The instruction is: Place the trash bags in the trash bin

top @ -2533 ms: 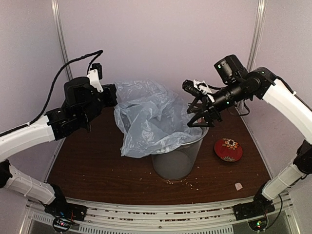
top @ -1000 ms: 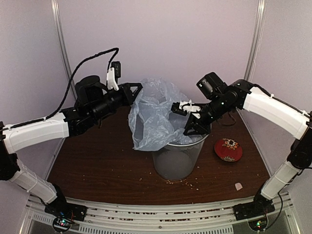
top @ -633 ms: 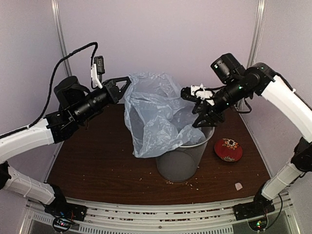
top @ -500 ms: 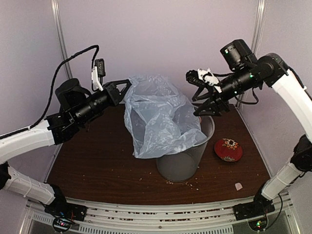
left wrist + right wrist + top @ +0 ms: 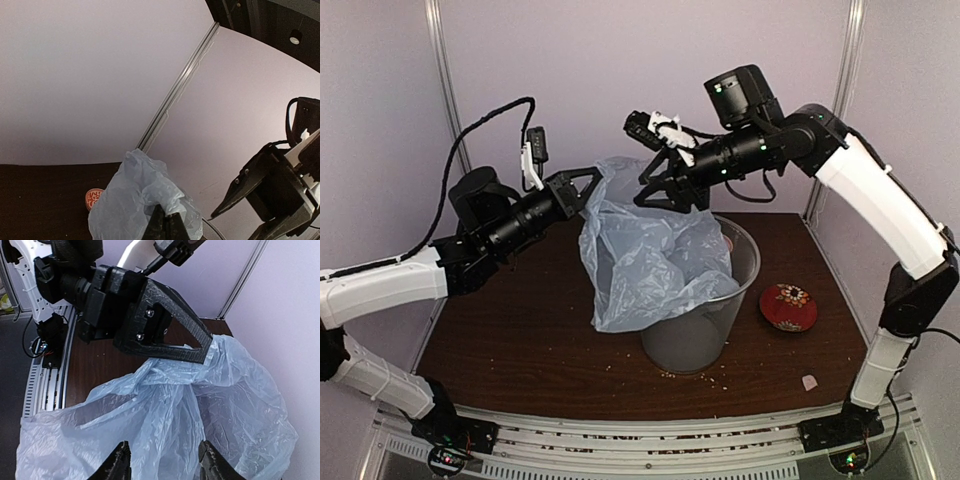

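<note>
The trash bag [image 5: 655, 262] is a thin pale blue plastic sheet that drapes into and over the left side of the trash bin [image 5: 748, 262], a round grey mesh basket. My left gripper [image 5: 601, 179] is shut on the bag's top, holding it up above the bin; the left wrist view shows the bag [image 5: 134, 199] pinched between the closed fingers [image 5: 168, 226]. My right gripper [image 5: 656, 200] hovers open just right of that pinch, above the bag. Its wrist view looks down on the bag [image 5: 175, 415] with the gripper [image 5: 165, 460] about half open, and the bag's plastic sits between the tips.
A small red patterned dish [image 5: 788, 306] lies on the brown table right of the bin. Crumbs [image 5: 695, 375] are scattered in front of the bin, and a small pale scrap [image 5: 809, 381] lies near the front right. Pale walls close in the back and sides.
My right gripper left the bin's right rim and swung up and left, over the bag, close to the left gripper. The left gripper kept its hold and shifted slightly.
</note>
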`<state>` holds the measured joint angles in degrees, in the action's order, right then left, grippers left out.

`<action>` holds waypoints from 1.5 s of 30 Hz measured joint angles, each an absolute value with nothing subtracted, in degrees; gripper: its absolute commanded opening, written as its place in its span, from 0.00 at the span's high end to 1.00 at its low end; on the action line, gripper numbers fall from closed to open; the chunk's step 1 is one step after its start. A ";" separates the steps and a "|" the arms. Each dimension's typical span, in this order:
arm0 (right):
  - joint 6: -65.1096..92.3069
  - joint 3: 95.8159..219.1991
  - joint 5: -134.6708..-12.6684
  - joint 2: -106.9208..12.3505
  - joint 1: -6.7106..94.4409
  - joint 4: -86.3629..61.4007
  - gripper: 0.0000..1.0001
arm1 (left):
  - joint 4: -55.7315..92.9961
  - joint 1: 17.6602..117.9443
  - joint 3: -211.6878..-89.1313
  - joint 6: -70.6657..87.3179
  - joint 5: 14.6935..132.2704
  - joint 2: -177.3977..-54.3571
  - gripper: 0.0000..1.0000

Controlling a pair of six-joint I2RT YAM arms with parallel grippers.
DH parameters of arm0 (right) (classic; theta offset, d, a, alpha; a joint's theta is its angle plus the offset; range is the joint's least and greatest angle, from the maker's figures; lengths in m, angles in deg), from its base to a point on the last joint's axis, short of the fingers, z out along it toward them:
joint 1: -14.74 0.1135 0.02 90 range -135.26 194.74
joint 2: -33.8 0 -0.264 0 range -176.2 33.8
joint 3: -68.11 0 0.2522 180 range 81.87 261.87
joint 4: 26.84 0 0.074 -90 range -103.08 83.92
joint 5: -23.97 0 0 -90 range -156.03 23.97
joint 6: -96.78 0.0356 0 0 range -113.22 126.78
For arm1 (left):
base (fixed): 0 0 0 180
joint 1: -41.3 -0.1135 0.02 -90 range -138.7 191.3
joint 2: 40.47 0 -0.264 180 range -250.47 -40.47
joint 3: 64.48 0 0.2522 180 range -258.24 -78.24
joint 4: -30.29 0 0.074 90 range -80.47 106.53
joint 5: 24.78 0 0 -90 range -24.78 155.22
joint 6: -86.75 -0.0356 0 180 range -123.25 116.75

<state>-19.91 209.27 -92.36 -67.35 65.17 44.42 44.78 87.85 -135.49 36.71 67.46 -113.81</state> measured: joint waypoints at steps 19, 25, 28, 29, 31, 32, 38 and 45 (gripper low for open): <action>-12.42 210.27 -75.98 -76.24 71.10 34.82 0.91 | 46.72 87.85 -135.45 38.66 68.55 -113.97 1.00; -12.24 209.33 -76.51 -75.65 71.03 34.30 1.00 | 45.65 87.85 -135.30 37.54 67.09 -112.74 1.00; -12.40 203.87 -77.36 -71.98 70.57 33.42 1.00 | 43.62 87.85 -135.36 35.73 64.99 -111.45 1.00; -12.42 201.44 -77.89 -70.10 70.16 33.14 1.00 | 42.70 87.85 -135.47 35.09 64.03 -110.95 1.00; -12.53 194.82 -79.90 -64.53 68.21 31.83 1.00 | 40.08 87.72 -136.46 33.74 61.89 -110.27 1.00; -12.55 191.30 -81.36 -61.10 66.48 30.74 1.00 | 38.86 87.65 -137.20 33.26 61.01 -110.23 1.00; -12.42 175.96 -88.90 -42.85 52.06 23.65 1.00 | 36.32 87.10 -139.21 32.19 58.94 -112.54 1.00; -14.14 164.15 -97.78 -32.90 43.05 21.40 1.00 | 34.22 87.10 -139.19 32.19 59.64 -118.69 1.00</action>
